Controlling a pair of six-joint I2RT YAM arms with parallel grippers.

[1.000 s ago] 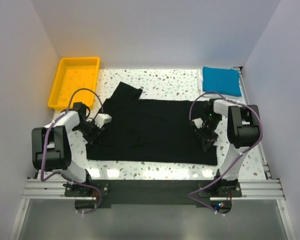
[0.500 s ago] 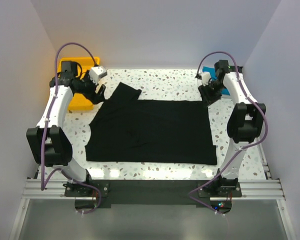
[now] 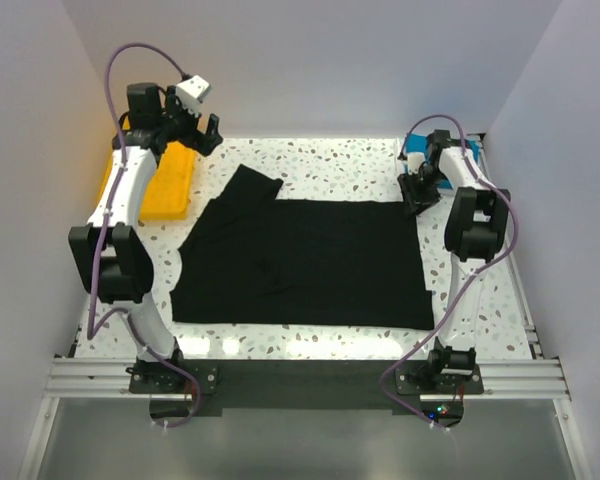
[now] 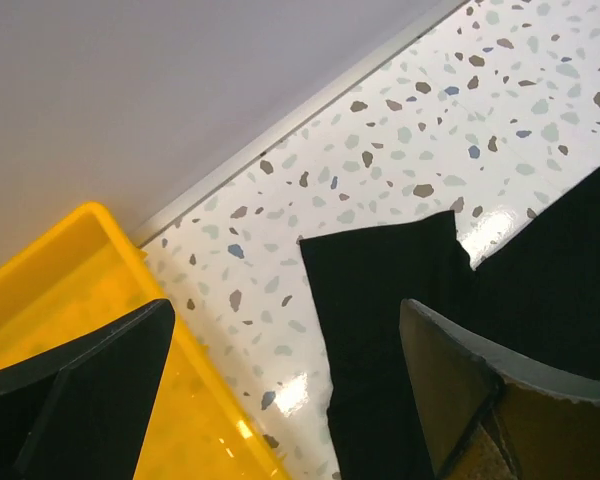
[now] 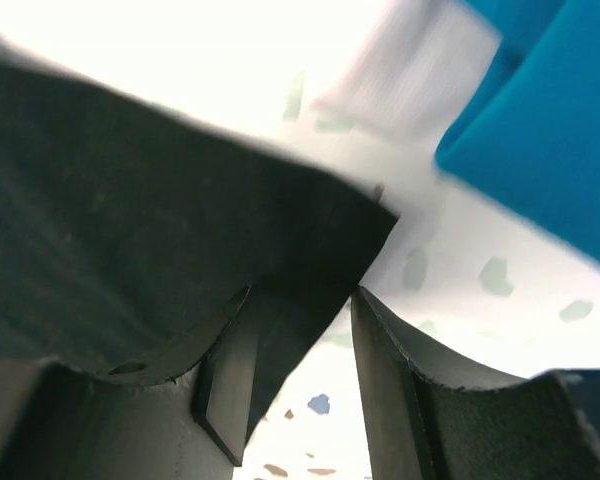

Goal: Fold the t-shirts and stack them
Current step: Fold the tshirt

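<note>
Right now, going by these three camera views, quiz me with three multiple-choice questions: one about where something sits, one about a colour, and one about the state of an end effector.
1. Where on the table is the yellow tray?
A. Far left corner
B. Far right corner
C. Near edge, between the arm bases

2. What colour is the shirt spread flat in the middle?
A. White
B. Black
C. Red

3. How is the left end effector?
A. Shut on the shirt
B. Open and empty
C. Shut on the tray rim

Answers:
1 A, the top view shows it by the back wall on the left.
2 B, the cloth is plain black in every view.
3 B, its wrist view shows a wide gap with nothing held in it.
</note>
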